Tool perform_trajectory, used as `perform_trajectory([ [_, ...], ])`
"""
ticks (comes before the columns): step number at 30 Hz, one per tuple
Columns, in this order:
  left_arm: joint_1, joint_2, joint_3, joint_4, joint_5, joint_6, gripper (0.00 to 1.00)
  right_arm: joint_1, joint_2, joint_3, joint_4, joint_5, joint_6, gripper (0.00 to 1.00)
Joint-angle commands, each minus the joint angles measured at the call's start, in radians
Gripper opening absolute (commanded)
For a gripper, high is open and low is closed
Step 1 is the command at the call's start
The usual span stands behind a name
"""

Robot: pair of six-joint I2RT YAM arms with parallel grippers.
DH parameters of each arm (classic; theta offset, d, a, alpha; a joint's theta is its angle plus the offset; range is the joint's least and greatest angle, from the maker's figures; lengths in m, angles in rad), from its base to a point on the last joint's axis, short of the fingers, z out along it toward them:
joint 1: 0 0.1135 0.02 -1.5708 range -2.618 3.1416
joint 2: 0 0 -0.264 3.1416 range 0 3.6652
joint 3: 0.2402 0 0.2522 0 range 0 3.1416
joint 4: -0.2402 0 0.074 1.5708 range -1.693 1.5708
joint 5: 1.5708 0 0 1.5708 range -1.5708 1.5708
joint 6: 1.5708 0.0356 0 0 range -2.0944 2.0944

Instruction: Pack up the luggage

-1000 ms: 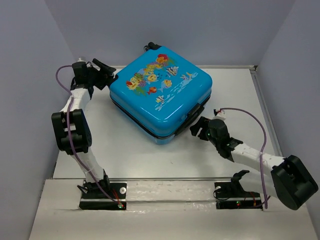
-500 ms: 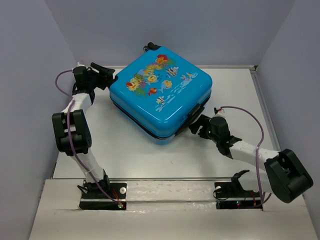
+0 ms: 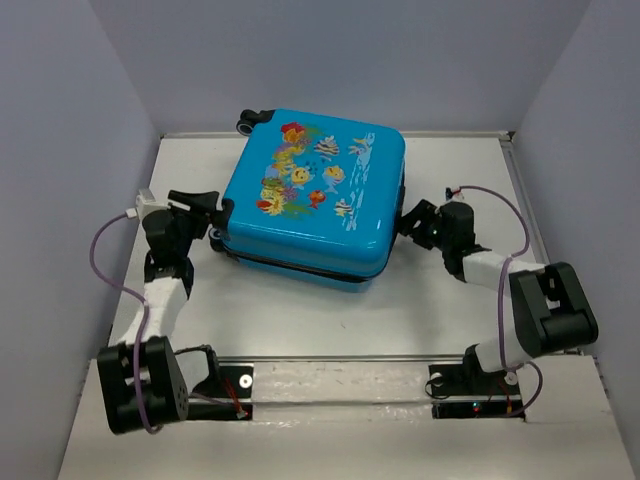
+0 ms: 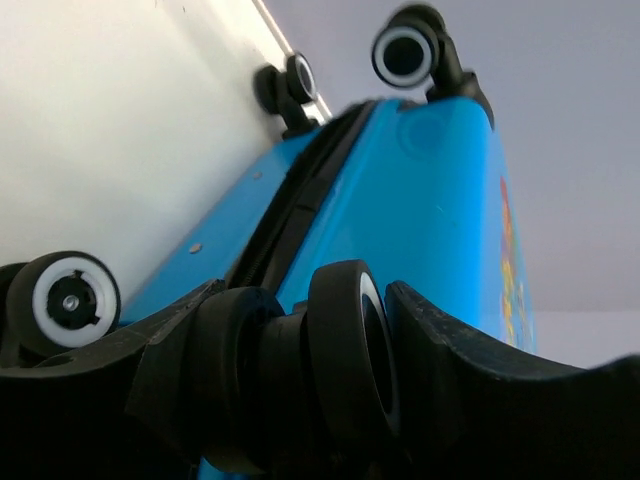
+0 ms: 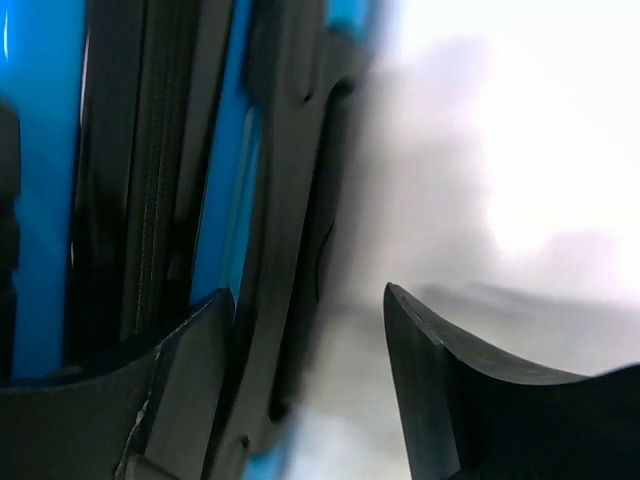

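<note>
Two arms flank luggage point(image 3: 315, 195).

Top view: luggage lies flat and closed, print up, toward back of table point(image 3: 300, 310). Left gripper point(image 3: 205, 215) at its left wheel end, right gripper point(image 3: 415, 218) at its right side. Nothing else to pack in view.

Left wrist: jaws clamped on wheel point(image 4: 345, 350). Shell halves meet, dark seam between them.

Right wrist: blurred. Jaws apart, side handle point(image 5: 290, 200) just beside one finger, nothing held.

Judgement: filling and lid closing look done. Zip state unclear. Likely left: zip check or final positioning.

White desk point(image 3: 300, 310) carrying one bright-blue fish-print luggage point(image 3: 310, 200), lying flat and closed, toward the far side.
</note>
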Motion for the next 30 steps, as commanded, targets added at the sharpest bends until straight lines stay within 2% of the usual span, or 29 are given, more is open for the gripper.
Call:
perform_trajectory([
  [1, -0.096, -0.273, -0.177, 0.032, 0.03, 0.068, 0.06, -0.095, 0.162, 0.289, 0.122, -0.346, -0.048, 0.67],
  [2, -0.139, -0.329, -0.226, -0.024, -0.003, 0.075, 0.06, -0.096, 0.203, 0.376, 0.081, -0.451, -0.062, 0.69],
  [3, -0.164, -0.429, -0.247, -0.06, -0.025, 0.092, 0.06, -0.096, 0.246, 0.475, -0.054, -0.494, -0.086, 0.72],
  [4, -0.187, -0.479, -0.265, -0.09, -0.047, 0.097, 0.06, -0.096, 0.309, 0.649, -0.123, -0.522, -0.143, 0.78],
  [5, -0.233, -0.53, -0.283, -0.113, -0.094, 0.099, 0.06, -0.096, 0.317, 0.705, -0.175, -0.533, -0.16, 0.81],
  [7, -0.299, -0.646, -0.313, -0.196, -0.134, 0.102, 0.06, -0.096, 0.285, 0.753, -0.319, -0.457, -0.237, 0.89],
  [8, -0.31, -0.68, -0.319, -0.221, -0.151, 0.105, 0.06, -0.096, 0.205, 0.726, -0.359, -0.403, -0.263, 0.91],
  [9, -0.313, -0.705, -0.322, -0.242, -0.156, 0.106, 0.06, -0.096, 0.204, 0.683, -0.381, -0.351, -0.275, 0.91],
  [10, -0.316, -0.743, -0.328, -0.262, -0.159, 0.114, 0.06, -0.096, 0.091, 0.623, -0.389, -0.235, -0.281, 0.92],
  [11, -0.316, -0.752, -0.327, -0.269, -0.163, 0.115, 0.06, -0.096, 0.032, 0.501, -0.387, -0.185, -0.28, 0.91],
  [13, -0.316, -0.745, -0.311, -0.27, -0.165, 0.129, 0.06, -0.096, -0.129, 0.376, -0.372, -0.09, -0.266, 0.87],
  [14, -0.316, -0.734, -0.304, -0.267, -0.174, 0.135, 0.06, -0.096, -0.188, 0.298, -0.34, -0.09, -0.252, 0.84],
  [15, -0.316, -0.704, -0.285, -0.253, -0.173, 0.137, 0.06, -0.096, -0.292, 0.149, -0.273, -0.12, -0.22, 0.71],
  [16, -0.316, -0.685, -0.275, -0.244, -0.165, 0.137, 0.06, -0.096, -0.343, 0.076, -0.231, -0.14, -0.205, 0.58],
  [18, -0.316, -0.648, -0.25, -0.221, -0.163, 0.141, 0.06, -0.096, -0.429, -0.077, -0.107, -0.197, -0.18, 0.39],
  [19, -0.316, -0.615, -0.224, -0.209, -0.159, 0.145, 0.06, -0.096, -0.489, -0.168, -0.078, -0.188, -0.171, 0.1],
  [20, -0.315, -0.599, -0.209, -0.206, -0.159, 0.145, 0.06, -0.096, -0.509, -0.199, -0.064, -0.2, -0.18, 0.07],
  [23, -0.314, -0.564, -0.163, -0.2, -0.154, 0.151, 0.06, -0.096, -0.534, -0.3, 0.064, -0.257, -0.206, 0.1],
  [25, -0.316, -0.562, -0.141, -0.207, -0.157, 0.154, 0.06, -0.096, -0.52, -0.308, 0.096, -0.28, -0.237, 0.22],
  [26, -0.315, -0.564, -0.138, -0.21, -0.159, 0.158, 0.06, -0.096, -0.51, -0.316, 0.116, -0.283, -0.257, 0.35],
  [28, -0.314, -0.562, -0.129, -0.221, -0.159, 0.158, 0.06, -0.096, -0.488, -0.325, 0.186, -0.28, -0.292, 0.49],
  [30, -0.314, -0.561, -0.135, -0.218, -0.154, 0.16, 0.06, -0.096, -0.435, -0.302, 0.2, -0.316, -0.332, 0.5],
])
